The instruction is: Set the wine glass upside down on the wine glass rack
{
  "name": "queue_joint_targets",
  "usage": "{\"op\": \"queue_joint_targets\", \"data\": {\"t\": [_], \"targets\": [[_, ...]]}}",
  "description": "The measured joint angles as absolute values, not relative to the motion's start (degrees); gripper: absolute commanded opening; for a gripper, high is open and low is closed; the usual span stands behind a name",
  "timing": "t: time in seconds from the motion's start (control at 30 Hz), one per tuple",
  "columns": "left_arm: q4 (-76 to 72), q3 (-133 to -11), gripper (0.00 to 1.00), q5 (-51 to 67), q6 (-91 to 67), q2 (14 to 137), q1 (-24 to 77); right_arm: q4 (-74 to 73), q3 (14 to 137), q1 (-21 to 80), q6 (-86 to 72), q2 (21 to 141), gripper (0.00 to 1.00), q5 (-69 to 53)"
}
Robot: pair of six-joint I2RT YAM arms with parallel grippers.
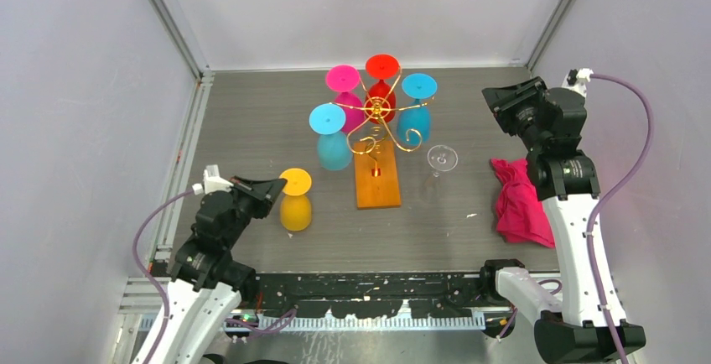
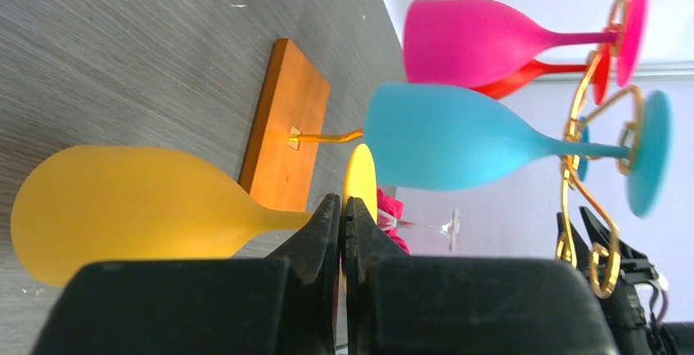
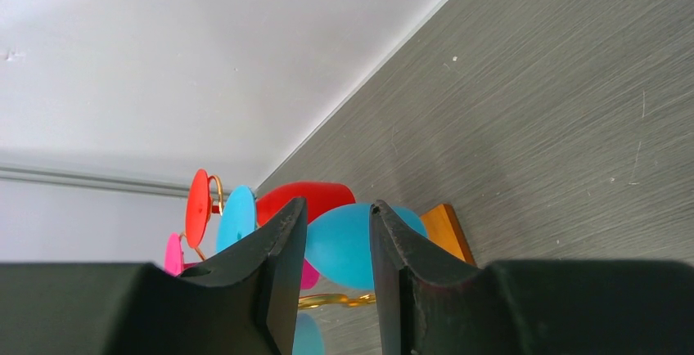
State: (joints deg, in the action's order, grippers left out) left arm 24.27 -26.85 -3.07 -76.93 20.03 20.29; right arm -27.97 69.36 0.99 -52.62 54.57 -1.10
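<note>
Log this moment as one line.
left gripper: shut on yellow wine glass stem | right gripper: open, empty | yellow wine glass: inverted, off rack | wine glass rack: four glasses hanging

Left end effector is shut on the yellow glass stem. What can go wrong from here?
1. The left end effector pinches only the thin stem of the yellow wine glass; the bowl may swing or slip on lifting.
2. The wine glass rack already carries four glasses; the near blue glass could get knocked on approach.
</note>
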Motion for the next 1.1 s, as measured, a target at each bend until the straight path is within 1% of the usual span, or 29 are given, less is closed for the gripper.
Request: {"op": "queue_joint_targets", "data": {"t": [0.2,0.43,0.87,1.1], "targets": [[31.9,-31.5,0.01,-1.4,-75.9,16.4,20.3,-28.0,69.4,1.0,-52.7,54.0,0.4,-1.1],[36.7,-33.7,0.01,3.9,-75.3,16.2,20.3,-28.4,69.4,1.0,-52.8,52.8,0.4,-1.1],[34.1,-38.1,0.01,13.9,-74.8,19.7,20.3,-29.3,69.1,1.0,-52.9,49.9,0.4,-1.1],[30.2,-42.2,0.01,16.6,-74.5,25.8,20.3,-29.8,68.9,1.0,-53.1,48.7,0.4,-1.1]]}}
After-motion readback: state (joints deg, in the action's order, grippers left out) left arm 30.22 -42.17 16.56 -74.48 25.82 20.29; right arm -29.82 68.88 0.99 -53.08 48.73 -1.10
